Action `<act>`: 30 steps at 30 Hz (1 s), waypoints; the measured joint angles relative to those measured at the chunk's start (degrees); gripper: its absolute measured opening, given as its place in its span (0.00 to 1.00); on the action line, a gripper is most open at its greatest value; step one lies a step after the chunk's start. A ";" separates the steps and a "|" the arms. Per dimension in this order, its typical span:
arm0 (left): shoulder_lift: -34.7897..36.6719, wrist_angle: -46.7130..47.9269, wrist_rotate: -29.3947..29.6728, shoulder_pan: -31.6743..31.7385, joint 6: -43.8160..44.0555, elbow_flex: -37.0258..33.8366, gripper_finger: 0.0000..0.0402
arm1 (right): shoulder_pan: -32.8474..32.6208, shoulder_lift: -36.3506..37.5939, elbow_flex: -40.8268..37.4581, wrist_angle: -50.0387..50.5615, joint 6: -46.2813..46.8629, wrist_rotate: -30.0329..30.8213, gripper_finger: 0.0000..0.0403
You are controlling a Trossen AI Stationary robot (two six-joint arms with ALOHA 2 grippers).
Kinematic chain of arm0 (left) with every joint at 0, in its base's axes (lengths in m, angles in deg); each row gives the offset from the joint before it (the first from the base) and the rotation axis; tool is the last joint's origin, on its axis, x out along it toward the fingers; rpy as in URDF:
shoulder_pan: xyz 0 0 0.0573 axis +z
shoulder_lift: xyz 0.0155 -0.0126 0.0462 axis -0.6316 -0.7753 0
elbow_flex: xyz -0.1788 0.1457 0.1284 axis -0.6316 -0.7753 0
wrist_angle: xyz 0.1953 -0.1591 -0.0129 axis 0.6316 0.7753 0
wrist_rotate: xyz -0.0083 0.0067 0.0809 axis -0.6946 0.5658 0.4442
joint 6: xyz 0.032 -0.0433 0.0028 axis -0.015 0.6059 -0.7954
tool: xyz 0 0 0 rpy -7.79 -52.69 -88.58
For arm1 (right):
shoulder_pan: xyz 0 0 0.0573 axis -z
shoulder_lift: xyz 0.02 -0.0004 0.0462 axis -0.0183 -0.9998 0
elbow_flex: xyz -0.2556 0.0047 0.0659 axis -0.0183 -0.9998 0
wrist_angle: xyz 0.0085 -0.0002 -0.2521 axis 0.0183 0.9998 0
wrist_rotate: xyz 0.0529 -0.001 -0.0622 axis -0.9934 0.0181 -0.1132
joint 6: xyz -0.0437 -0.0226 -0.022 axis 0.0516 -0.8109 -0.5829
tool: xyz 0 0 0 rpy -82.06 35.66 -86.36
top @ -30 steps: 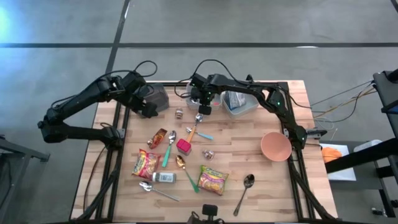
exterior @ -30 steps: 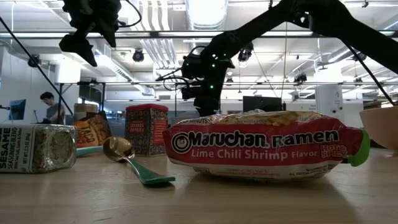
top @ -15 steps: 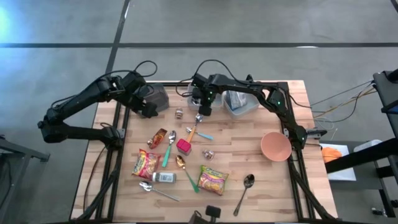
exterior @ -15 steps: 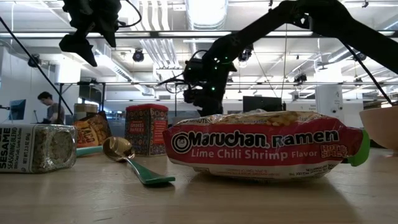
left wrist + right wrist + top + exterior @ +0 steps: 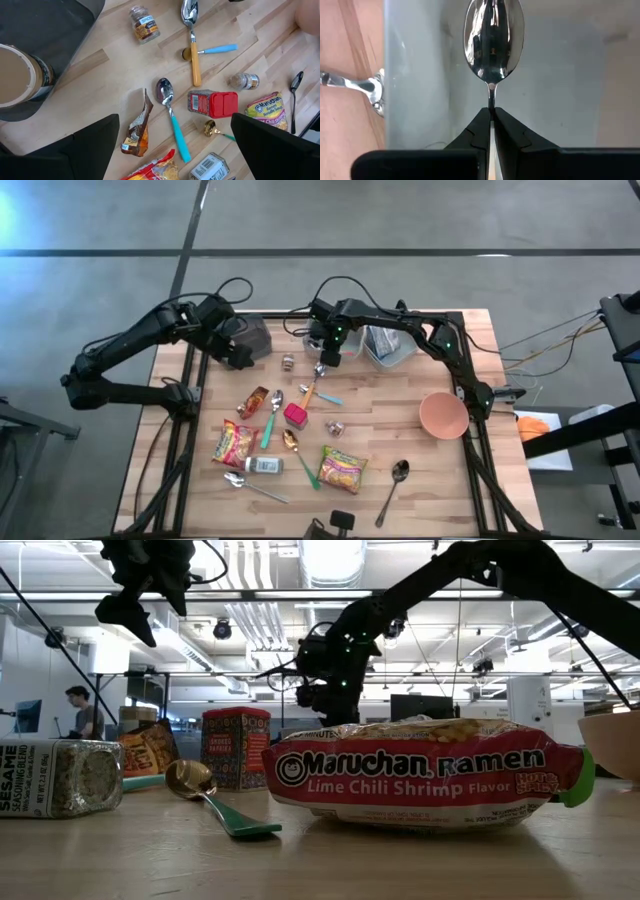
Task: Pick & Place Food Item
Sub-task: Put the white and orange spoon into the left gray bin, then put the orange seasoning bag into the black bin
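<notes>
I read the clearest label off the low view: the yellow-and-red plastic noodle packet (image 5: 420, 772) says "Maruchan Ramen, Lime Chili Shrimp Flavor". It lies flat on the wooden table (image 5: 400, 395), on the front-edge side of the red rectangular tin (image 5: 295, 415), with nothing gripping it. A second, redder noodle packet (image 5: 231, 442) lies on the tin's other side, toward the left arm, so I count two packets.

The clear glass jar with a white label (image 5: 55, 778) reads "SESAME SEASONING BLEND". It lies on its side, between the two packets. A small jar with a brown label (image 5: 145, 27) lies past the tin toward the back edge, and its text starts "SPIC". A third small glass jar (image 5: 245, 80) lies just beside the tin, which makes three jars. I cannot read the tin's own lettering.

I make out six spoons lying on the table. Nearest the tin are a teal-handled one (image 5: 172, 120), an orange-handled one (image 5: 192, 45) and a gold one with a green handle (image 5: 295, 448). A seventh, all-silver spoon (image 5: 493, 40) is pinched at its neck in the clenched right gripper (image 5: 491, 111), back from the tin and over the clear plastic container (image 5: 388, 348).

The left gripper (image 5: 238, 356) hangs with its fingers spread wide and holds nothing, back from the tin toward the table's left rear.

There is one salmon-pink bowl (image 5: 443, 415), well apart from the tin toward the right edge.
</notes>
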 joint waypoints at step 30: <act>0.00 0.00 0.00 0.02 0.00 0.00 0.96 | 0.00 0.33 4.56 2.30 0.56 3.78 0.54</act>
